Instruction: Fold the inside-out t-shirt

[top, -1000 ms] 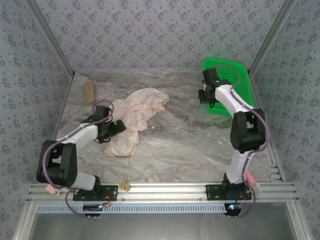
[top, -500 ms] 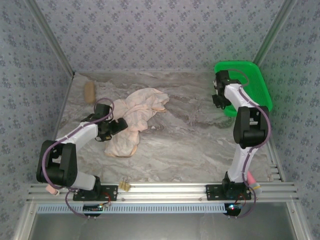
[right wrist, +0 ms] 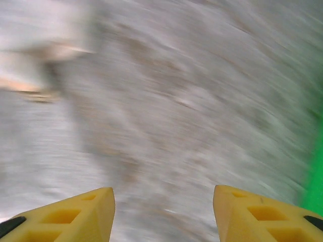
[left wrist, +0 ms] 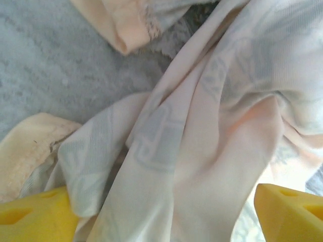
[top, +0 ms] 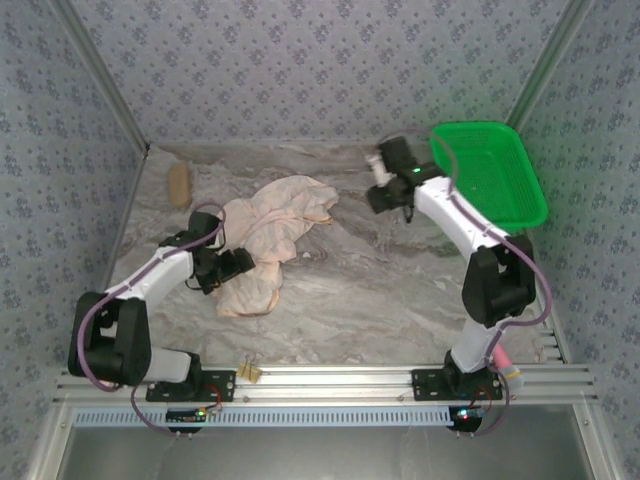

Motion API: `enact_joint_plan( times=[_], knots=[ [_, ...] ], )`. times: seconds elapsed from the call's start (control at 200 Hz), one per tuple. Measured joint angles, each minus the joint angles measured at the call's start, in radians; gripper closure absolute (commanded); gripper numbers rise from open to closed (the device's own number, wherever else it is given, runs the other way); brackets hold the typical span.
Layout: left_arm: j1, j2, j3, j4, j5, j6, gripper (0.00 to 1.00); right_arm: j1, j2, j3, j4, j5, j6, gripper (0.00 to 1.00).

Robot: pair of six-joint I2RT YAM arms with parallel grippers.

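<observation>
**A:** Where's the t-shirt [top: 272, 228]?

**B:** Crumpled in a heap on the table [top: 400, 290], left of the middle, with one end spilling toward the near side. Mostly the pale side is up (faint prints show through the cloth in the left wrist view).

**A:** And the left gripper [top: 240, 264]?

**B:** Down at the near left edge of the heap. Its yellow fingers [left wrist: 35, 214] stand wide apart, with folds of the shirt lying between them. They are not clamped on anything.

**A:** The right gripper [right wrist: 164, 201]?

**B:** Over bare table at the far side, between the shirt and the green basket [top: 490, 175], apart from both. Its wrist picture is blurred, but you can make out the two fingers parted with only the marbled surface showing between them, so it holds nothing.

**A:** Anything else out there?

**B:** A small tan object [top: 179, 185] lies near the far left corner, well apart from the shirt. I can't tell what it is.
</observation>
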Motion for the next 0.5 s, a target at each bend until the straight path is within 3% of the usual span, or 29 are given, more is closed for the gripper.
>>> enact_joint_plan(
  times=[0.09,0.12,0.17,0.265,0.37,0.5],
  knots=[
    [0.000,-0.060,-0.013,-0.040,0.025,-0.018,0.16,0.127,0.035,0.000,0.057,-0.079,0.061,0.41],
    [0.000,-0.085,-0.024,-0.055,0.034,-0.025,0.13,0.151,0.055,0.000,0.077,-0.105,0.087,0.35],
    [0.000,-0.125,-0.046,-0.081,0.050,-0.047,0.07,0.169,0.093,0.001,0.106,-0.148,0.120,0.33],
    [0.000,-0.195,-0.090,-0.134,0.075,-0.087,0.08,0.170,0.181,0.001,0.156,-0.204,0.177,0.34],
    [0.000,-0.246,-0.153,-0.161,0.093,-0.126,0.20,0.164,0.278,0.012,0.199,-0.219,0.212,0.35],
    [0.000,-0.246,-0.211,-0.140,0.101,-0.169,0.47,0.157,0.393,0.064,0.267,-0.201,0.240,0.41]
  ],
)
